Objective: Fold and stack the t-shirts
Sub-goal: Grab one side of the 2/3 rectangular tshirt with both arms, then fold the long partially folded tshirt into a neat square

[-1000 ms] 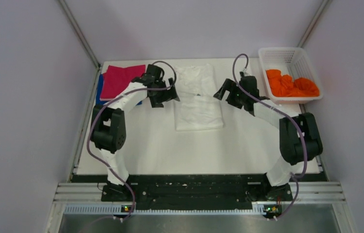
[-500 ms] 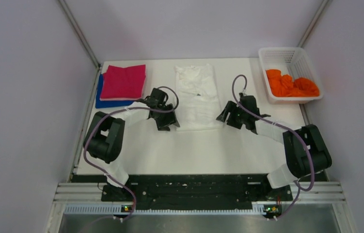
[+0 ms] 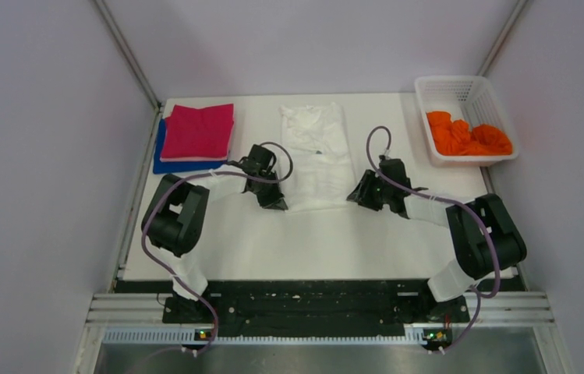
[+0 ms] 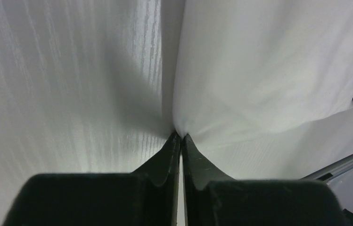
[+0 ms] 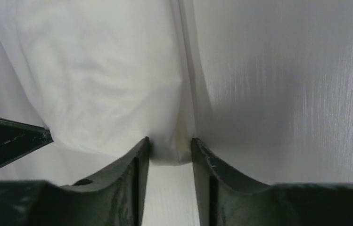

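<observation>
Pulled back to the near hem since a second ago, both sides low on the worktop [image 3: 312,241]. Left tool [image 4: 180,136] clenched on the near-left corner of the white t-shirt [image 3: 318,152]; right tool [image 5: 169,141] released, straddling the near-right corner. Judged step: gripping the hem for the lengthwise fold. Next: close right, lift both corners evenly, carry toward collar. Farther off, magenta t-shirt [image 3: 199,131] stacked on blue t-shirt [image 3: 165,164], far left; orange t-shirt [image 3: 468,136] bunched in basket [image 3: 460,80], far right. Matte white surface, pale walls [image 3: 39,156] around
</observation>
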`<action>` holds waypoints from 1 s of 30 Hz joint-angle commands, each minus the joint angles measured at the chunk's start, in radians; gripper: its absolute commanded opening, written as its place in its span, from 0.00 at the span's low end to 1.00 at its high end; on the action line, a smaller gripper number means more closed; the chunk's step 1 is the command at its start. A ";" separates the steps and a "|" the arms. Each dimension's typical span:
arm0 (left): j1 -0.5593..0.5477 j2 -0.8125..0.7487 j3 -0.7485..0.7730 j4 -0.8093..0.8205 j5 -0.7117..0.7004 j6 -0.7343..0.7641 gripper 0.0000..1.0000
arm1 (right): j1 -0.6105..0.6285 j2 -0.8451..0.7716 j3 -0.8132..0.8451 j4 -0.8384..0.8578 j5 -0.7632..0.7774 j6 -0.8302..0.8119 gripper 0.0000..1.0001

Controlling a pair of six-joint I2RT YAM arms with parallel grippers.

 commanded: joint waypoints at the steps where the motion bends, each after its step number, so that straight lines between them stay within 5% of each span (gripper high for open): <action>1: -0.021 0.031 -0.001 0.010 -0.013 0.003 0.00 | 0.020 -0.019 -0.050 0.002 0.026 0.008 0.34; 6: -0.025 0.010 -0.018 0.015 -0.013 0.013 0.00 | 0.025 -0.019 -0.060 0.015 -0.007 -0.003 0.00; 12: -0.078 -0.208 -0.222 0.023 -0.052 0.025 0.00 | 0.106 -0.244 -0.167 -0.090 -0.001 -0.023 0.00; 18: -0.206 -0.554 -0.367 -0.160 -0.069 -0.047 0.00 | 0.309 -0.583 -0.234 -0.374 0.030 0.073 0.00; 25: -0.243 -0.897 -0.313 -0.265 -0.059 -0.063 0.00 | 0.342 -0.849 -0.123 -0.535 0.046 0.095 0.00; 30: -0.231 -0.859 -0.164 -0.303 -0.185 -0.021 0.00 | 0.339 -0.782 0.032 -0.526 0.124 0.024 0.00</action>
